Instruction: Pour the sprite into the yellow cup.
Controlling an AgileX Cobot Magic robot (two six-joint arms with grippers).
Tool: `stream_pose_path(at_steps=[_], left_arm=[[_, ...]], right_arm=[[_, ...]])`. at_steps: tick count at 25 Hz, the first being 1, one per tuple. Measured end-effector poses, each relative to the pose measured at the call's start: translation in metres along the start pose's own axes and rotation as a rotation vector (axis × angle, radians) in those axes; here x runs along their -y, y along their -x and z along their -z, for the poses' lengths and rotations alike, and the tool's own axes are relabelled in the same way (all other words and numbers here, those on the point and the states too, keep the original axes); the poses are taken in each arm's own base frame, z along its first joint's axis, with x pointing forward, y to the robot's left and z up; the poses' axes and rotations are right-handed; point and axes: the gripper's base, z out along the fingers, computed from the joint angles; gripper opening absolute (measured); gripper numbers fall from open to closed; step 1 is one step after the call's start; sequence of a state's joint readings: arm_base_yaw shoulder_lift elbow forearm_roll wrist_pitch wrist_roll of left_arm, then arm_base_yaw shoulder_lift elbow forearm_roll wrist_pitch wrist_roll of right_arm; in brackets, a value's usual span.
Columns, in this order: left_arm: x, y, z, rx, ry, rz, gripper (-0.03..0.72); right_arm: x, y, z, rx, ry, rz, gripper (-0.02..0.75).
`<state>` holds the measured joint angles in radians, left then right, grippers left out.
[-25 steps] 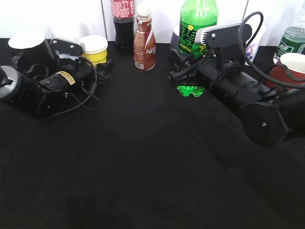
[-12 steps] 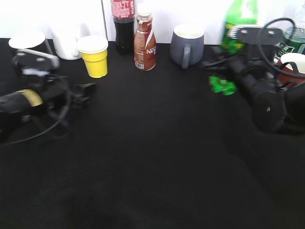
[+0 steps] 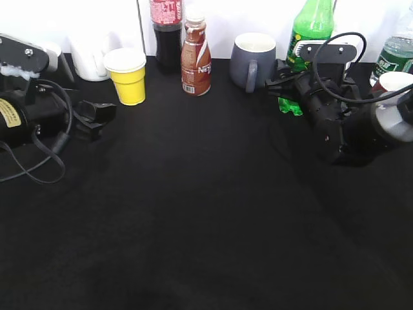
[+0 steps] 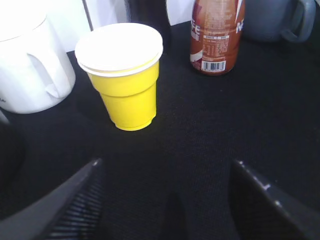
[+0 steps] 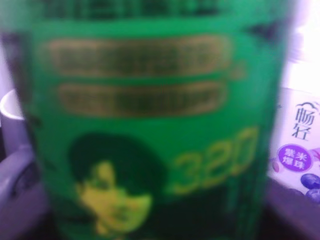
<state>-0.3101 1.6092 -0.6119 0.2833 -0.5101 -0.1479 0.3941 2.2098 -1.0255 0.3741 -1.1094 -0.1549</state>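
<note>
The sprite (image 3: 310,27) is a tall bright-green bottle at the back right, its lobed base (image 3: 288,105) showing below my right gripper (image 3: 288,79). That gripper is open round the bottle's lower body. In the right wrist view the green-and-yellow label (image 5: 150,125) fills the frame and hides the jaws. The yellow cup (image 3: 129,76) stands upright at the back left, white inside, and shows in the left wrist view (image 4: 127,90). My left gripper (image 3: 95,116) is open and empty, well above the cloth just short of the cup, its fingers (image 4: 165,172) spread wide.
Along the back stand a white mug (image 3: 89,57), a cola bottle (image 3: 166,35), a brown drink bottle (image 3: 195,58) and a grey mug (image 3: 251,59). A dark-green bottle (image 3: 395,55) and a red-brown cup (image 3: 391,82) stand at far right. A black cloth (image 3: 206,213) covers the table.
My right gripper has carried the sprite to the right, from in front of the grey mug, then slightly back left. My left arm has drawn back left, uncovering the yellow cup.
</note>
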Motion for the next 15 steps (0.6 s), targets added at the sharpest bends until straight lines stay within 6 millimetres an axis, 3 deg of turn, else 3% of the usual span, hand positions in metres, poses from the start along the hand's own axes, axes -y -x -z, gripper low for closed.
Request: stream_pose_path(at_steps=[4, 8, 11, 15], left_arm=[[0.0, 0.001, 0.001, -0.006, 0.002, -0.002, 0.568], [0.0, 0.008, 0.009, 0.003, 0.009, -0.009, 0.566], [0.018, 0.017, 0.022, -0.034, -0.025, -0.042, 0.566], [0.031, 0.016, 0.054, -0.335, 0.015, 0.069, 0.566]], right_arm=[[0.001, 0.002, 0.01, -0.035, 0.009, 0.018, 0.639], [0.009, 0.003, 0.039, -0.095, 0.013, 0.036, 0.639], [0.013, 0.038, 0.061, -0.175, 0.046, 0.003, 0.629], [0.007, 0.092, 0.103, -0.576, 0.196, -0.077, 0.595]])
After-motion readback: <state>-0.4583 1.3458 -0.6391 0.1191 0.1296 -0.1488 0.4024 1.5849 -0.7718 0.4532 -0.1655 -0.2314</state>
